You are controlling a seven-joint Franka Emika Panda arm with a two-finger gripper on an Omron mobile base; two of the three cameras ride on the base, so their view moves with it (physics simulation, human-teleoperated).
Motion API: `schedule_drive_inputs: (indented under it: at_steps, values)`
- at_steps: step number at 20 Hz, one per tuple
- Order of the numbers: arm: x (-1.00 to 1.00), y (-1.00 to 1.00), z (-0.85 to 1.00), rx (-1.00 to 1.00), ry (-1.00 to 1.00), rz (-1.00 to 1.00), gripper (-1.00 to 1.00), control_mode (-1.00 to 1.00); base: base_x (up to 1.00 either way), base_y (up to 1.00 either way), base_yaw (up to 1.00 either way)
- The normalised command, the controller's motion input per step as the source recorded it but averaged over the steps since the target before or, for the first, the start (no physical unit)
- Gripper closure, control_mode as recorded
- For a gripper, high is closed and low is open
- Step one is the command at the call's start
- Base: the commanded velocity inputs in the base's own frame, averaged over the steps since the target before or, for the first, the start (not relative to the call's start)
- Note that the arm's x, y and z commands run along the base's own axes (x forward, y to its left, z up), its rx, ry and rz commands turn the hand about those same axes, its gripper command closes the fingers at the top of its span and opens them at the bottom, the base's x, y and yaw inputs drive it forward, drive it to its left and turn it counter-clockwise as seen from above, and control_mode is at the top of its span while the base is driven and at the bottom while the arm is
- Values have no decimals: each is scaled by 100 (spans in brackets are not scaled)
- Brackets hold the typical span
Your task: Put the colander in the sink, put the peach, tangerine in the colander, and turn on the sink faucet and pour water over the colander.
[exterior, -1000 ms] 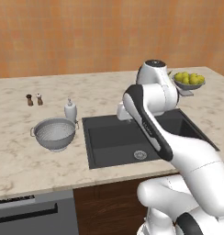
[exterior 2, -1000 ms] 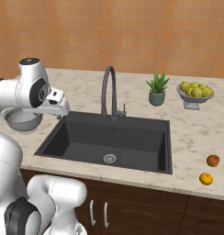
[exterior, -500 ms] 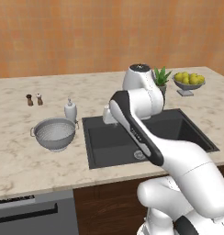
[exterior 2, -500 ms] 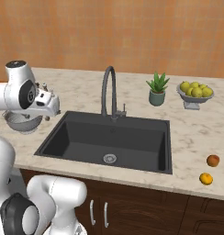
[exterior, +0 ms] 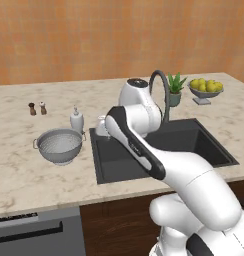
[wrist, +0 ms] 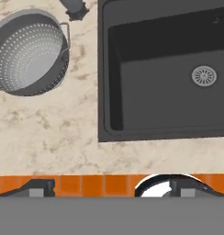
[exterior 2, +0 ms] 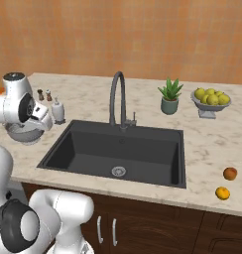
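The silver perforated colander (exterior: 59, 146) stands on the marble counter left of the dark sink (exterior: 159, 150), with nothing in it. My gripper (exterior: 100, 126) hangs above the sink's left rim, to the right of the colander. In the hand view the colander (wrist: 29, 53) lies at the upper left and the sink (wrist: 164, 69) with its drain (wrist: 204, 75) at the right. The gripper (wrist: 114, 190) is open, its fingers wide apart and holding nothing. The peach (exterior 2: 230, 173) and the tangerine (exterior 2: 222, 193) lie on the counter right of the sink. No water runs from the gooseneck faucet (exterior 2: 115, 96).
A soap bottle (exterior: 76, 120) stands just behind the colander, with two small shakers (exterior: 37, 108) further back. A potted plant (exterior 2: 169, 96) and a bowl of lemons (exterior 2: 211, 98) sit behind the sink on the right.
The arm has swung left across the sink. The hand went from above the basin to its left rim, closer to the colander.
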Motion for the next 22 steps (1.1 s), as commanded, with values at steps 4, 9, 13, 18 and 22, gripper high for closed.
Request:
schedule_drive_inputs:
  at_steps: [4, 9, 13, 18, 22]
  values:
    - [46, 32, -27, 30, 11, -21, -100, -100, 0, 0, 0]
    - [59, 55, -26, 7, 35, -29, -100, -100, 0, 0, 0]
    - [50, 64, -22, -2, 19, -32, -100, -100, 0, 0, 0]
    - [38, 44, -9, -2, 4, -20, -100, -100, 0, 0, 0]
    - [33, 22, -27, 0, 3, -18, -100, -100, 0, 0, 0]
